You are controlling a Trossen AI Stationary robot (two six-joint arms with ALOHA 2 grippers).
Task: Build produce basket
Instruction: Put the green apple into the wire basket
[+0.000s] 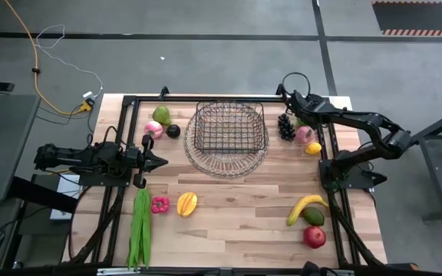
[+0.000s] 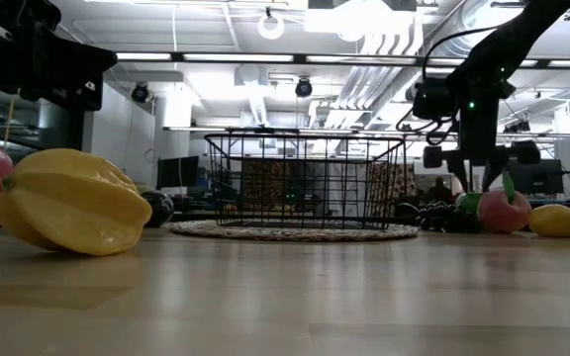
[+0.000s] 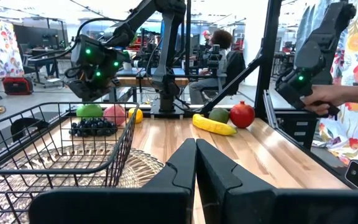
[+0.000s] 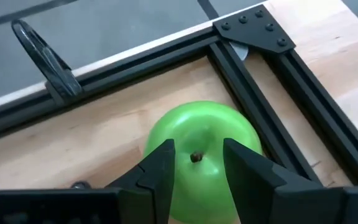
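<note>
So the green apple (image 4: pixel 201 146) sits stem-up at the table's (image 1: pixel 236 222) far right corner, right beside the dark grapes (image 1: pixel 285 126). The right arm stretches toward that corner, its right end effector (image 4: pixel 197 165) tipped down over the apple, fingers partly apart, straddling the stem, not clamping. The basket (image 1: pixel 229 126) sits mid-table, open side up. The left end effector (image 3: pixel 196 163) hovers pinched closed beside the basket.
</note>
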